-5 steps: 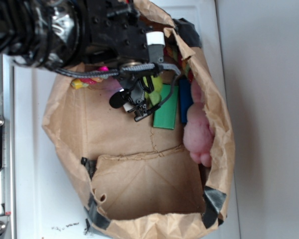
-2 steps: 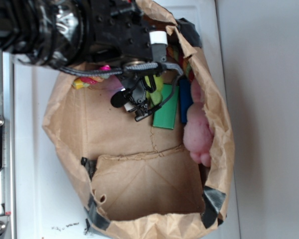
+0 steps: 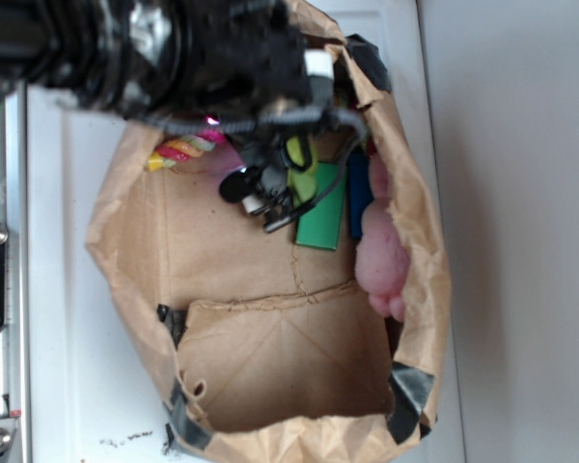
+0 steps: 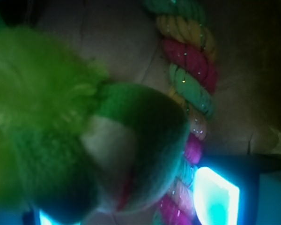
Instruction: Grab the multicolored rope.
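Observation:
The multicolored rope (image 4: 189, 79) is a twisted cord of pink, yellow and green strands. In the wrist view it runs from the top centre down to the bottom, partly behind a fuzzy lime-green plush toy (image 4: 42, 103). In the exterior view a short piece of the rope (image 3: 185, 151) shows left of the arm, inside the brown paper bag (image 3: 174, 251). My gripper (image 3: 302, 145) reaches into the top of the bag, over the plush toy (image 3: 297, 154). Its fingers show below the black arm in the exterior view.
A pink bunny (image 3: 384, 253) lies along the bag's right wall. A green block (image 3: 320, 220) and a blue block (image 3: 357, 201) lie beside it. A bright block (image 4: 215, 194) glows at the wrist view's lower right. The bag lies on a white surface (image 3: 58, 318).
The arm has shifted up and right towards the bag's top rim. More of the rope now shows at the left of the arm.

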Tool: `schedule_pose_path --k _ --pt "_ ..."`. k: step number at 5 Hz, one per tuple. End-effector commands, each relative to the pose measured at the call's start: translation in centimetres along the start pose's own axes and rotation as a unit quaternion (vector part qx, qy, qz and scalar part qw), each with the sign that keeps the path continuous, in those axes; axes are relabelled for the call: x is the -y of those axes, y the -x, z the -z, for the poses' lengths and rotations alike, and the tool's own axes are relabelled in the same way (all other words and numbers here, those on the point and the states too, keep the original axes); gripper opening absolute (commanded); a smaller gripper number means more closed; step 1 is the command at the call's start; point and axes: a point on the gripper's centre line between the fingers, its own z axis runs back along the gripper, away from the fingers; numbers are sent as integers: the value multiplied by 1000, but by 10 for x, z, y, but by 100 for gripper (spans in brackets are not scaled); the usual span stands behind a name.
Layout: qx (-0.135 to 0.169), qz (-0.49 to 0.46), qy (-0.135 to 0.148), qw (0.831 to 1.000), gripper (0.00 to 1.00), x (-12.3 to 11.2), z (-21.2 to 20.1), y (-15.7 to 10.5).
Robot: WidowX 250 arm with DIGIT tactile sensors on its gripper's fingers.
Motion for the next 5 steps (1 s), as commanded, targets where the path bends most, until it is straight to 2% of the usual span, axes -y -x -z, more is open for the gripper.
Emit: schedule_pose_path --k 1,2,3,5 --pt "17 22 45 999 100 -9 -41 1" --pt "23 30 44 998 100 -10 -46 8" --pt "27 23 29 999 100 -11 -40 10" --pt "22 -8 5 1000 100 -18 -26 0"
